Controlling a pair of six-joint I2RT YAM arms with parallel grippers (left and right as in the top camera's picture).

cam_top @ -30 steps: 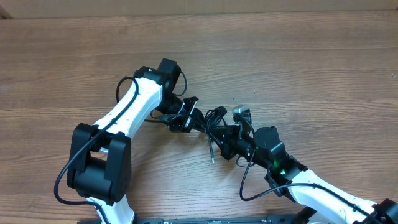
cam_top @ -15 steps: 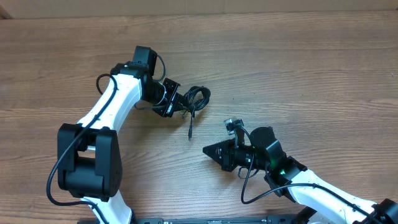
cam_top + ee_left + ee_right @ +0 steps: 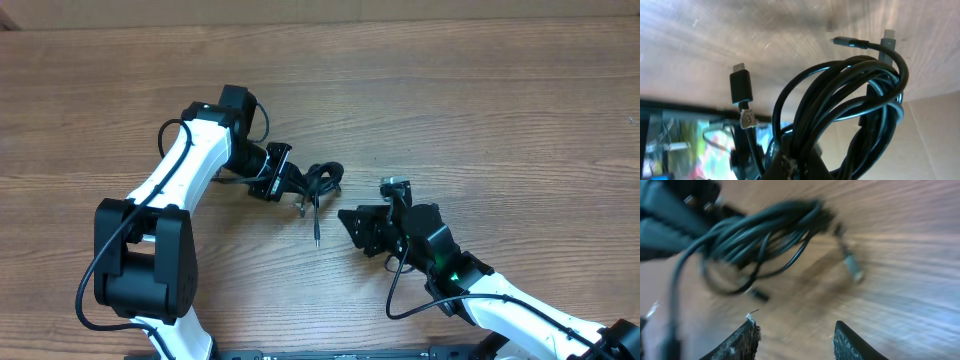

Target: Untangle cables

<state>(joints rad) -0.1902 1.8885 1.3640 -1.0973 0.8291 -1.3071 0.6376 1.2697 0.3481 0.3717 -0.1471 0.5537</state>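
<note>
Wood-grain table fills the overhead view, where the left gripper is clamped on the cables, a tangled black bundle near the right gripper but apart from it. Only the left wrist view separates glossy loops and plug ends. The blurred right wrist view shows its fingers spread, with nothing between them.

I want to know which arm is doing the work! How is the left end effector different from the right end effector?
The left end effector is shut on the cables; the right end effector is open and holds nothing. The left end effector touches the cables; the right end effector sits apart, facing them. Both are black.
</note>
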